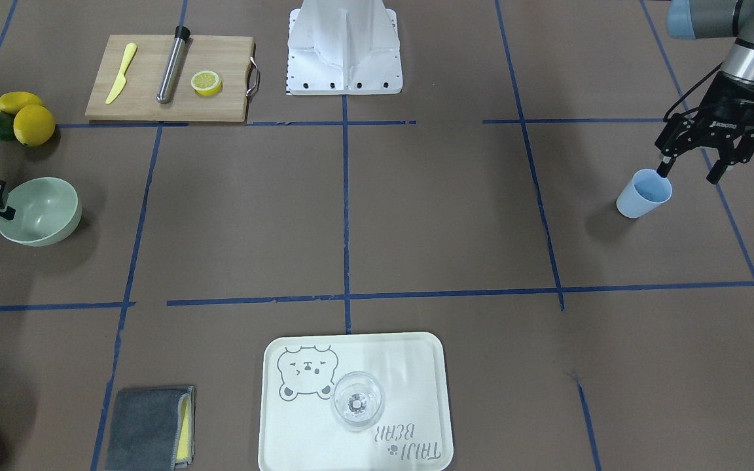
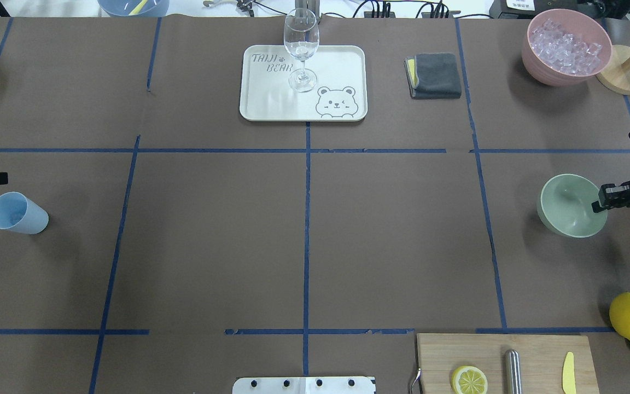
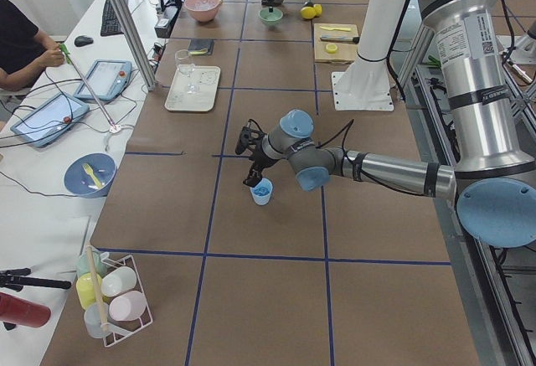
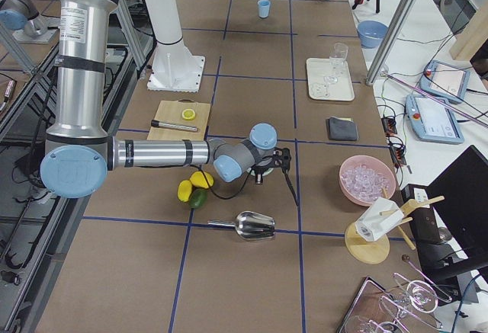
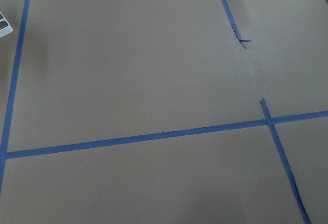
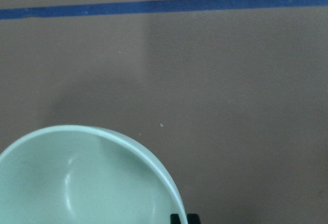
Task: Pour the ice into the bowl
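Noting the right end effector [image 2: 599, 203] first: it sits at the right-hand rim of the mint-green bowl [image 2: 564, 203]. In the right wrist view its two dark fingertips [image 6: 177, 218] stand close together with the rim between them, so we read it as clamped on the bowl. The bowl rests on the table [image 2: 211, 246] on the robot's right, and we see nothing inside it.

The left end effector [image 1: 689, 175] hangs over the light blue cup [image 1: 643, 193] at the table's left edge, fingers spread wide. Both fingertips are well above the cup. Neither fingertip touches the rim. The cup stands upright, and we cannot make out its contents.

The ice [image 2: 565, 45] we can see lies heaped in the pink bowl [image 2: 534, 60] at the far right corner, well apart from the mint-green bowl.

Also logged:
- a wine glass [image 2: 301, 46] upright on a bear-print tray [image 2: 271, 104]
- a folded grey cloth [image 2: 435, 75]
- a lemon slice [image 1: 207, 83] on the cutting board [image 1: 148, 98]
- a metal scoop [image 4: 250, 226] lying on the table near the whole lemons [image 4: 194, 184]
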Controlling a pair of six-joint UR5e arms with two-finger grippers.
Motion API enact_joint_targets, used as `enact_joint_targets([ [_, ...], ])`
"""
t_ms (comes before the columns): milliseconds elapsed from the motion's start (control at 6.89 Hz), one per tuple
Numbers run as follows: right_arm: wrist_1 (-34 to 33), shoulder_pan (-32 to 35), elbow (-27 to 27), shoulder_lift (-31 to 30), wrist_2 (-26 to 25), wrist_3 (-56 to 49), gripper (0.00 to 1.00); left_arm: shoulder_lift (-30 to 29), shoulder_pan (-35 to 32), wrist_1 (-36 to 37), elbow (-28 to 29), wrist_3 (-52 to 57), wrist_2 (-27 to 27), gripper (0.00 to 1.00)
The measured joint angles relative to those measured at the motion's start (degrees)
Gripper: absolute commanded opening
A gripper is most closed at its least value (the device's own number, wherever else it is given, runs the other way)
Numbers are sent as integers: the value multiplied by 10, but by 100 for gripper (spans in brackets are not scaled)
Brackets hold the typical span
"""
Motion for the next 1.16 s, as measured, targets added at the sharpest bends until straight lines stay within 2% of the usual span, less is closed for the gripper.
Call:
enact_joint_targets([
  [290,-4,15,47,16,50,83,0,58,48,-92,-3,-35,47,100],
  [580,-5,-5,70,82,63,226,0,100,82,-149,-3,-47,101,100],
  [870,-10,-96,73,168,13,366,0,114,154,-158,0,-96,202,100],
  [1016,-43,-157,72,224,-36,414,0,116,203,-157,3,-136,261,100],
  [1161,-111,-204,71,287,-82,435,0,116,249,-155,9,-170,313,100],
])
